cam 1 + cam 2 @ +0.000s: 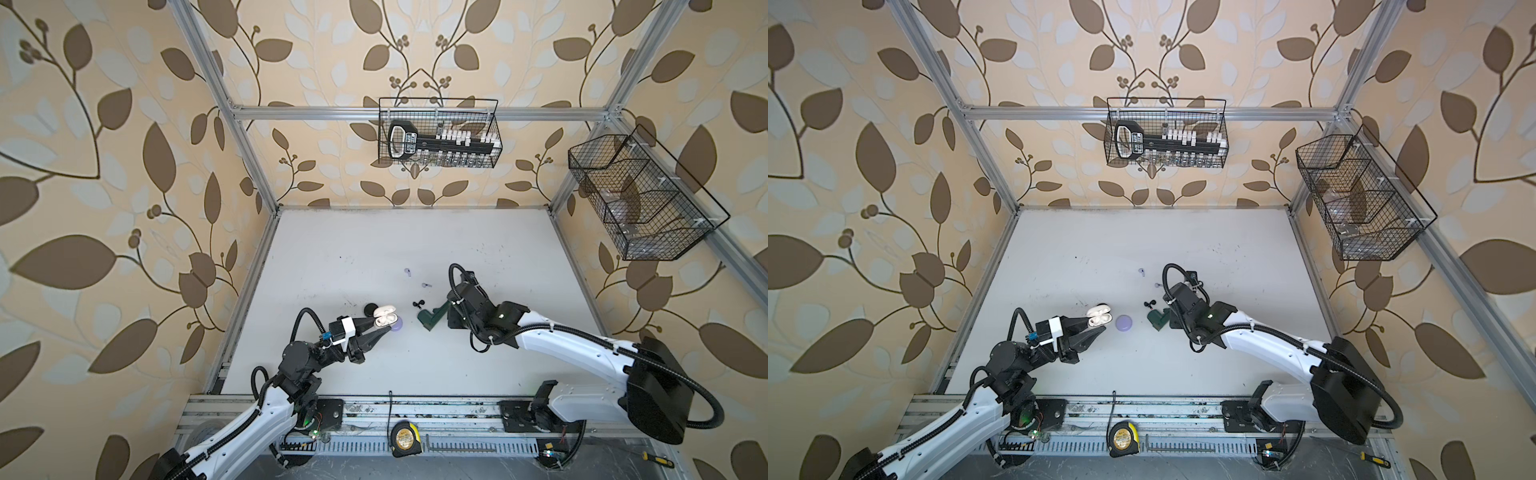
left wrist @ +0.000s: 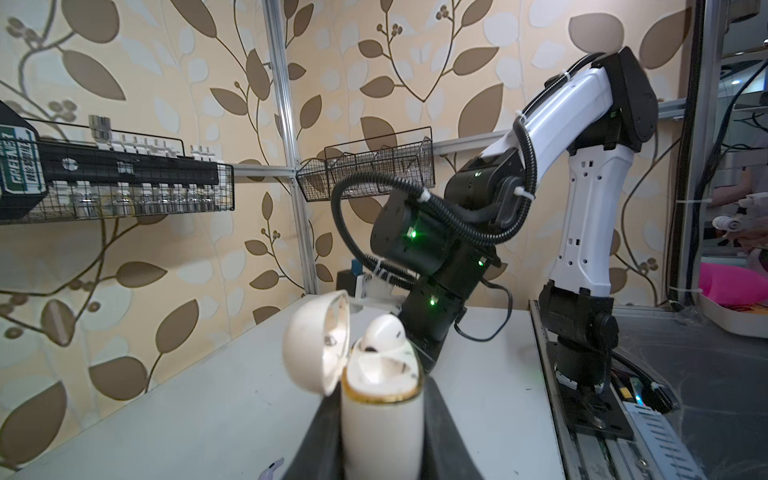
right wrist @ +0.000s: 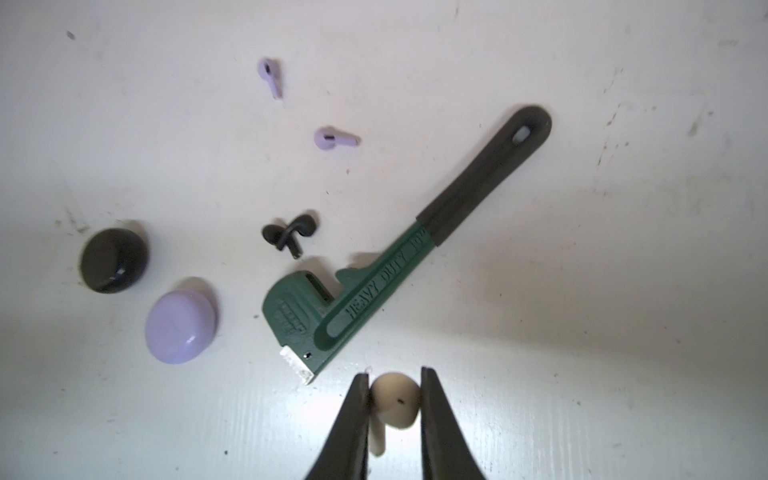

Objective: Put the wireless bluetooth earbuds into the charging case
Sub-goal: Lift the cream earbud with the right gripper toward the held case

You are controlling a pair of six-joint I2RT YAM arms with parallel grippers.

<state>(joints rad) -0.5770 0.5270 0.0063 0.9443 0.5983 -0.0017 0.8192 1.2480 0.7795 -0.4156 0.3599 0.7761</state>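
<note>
**Second white earbud pinched for the open case**

The white earbud is gripped above the table by the right gripper, jaws closed against both its sides, just beside the wrench; its stem seems partly hidden under one finger. The white case, lid open and one seated earbud inside, is clamped in the left gripper. A further lift toward the case is advised, with the stem turned down before the empty socket. The scuffed white surface is enclosed by leaf-patterned wallpaper.

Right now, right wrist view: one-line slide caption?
Right gripper pinches white earbud above table beside green wrench; lilac earbuds, black earbuds, lilac case, black case lie nearby.
</note>
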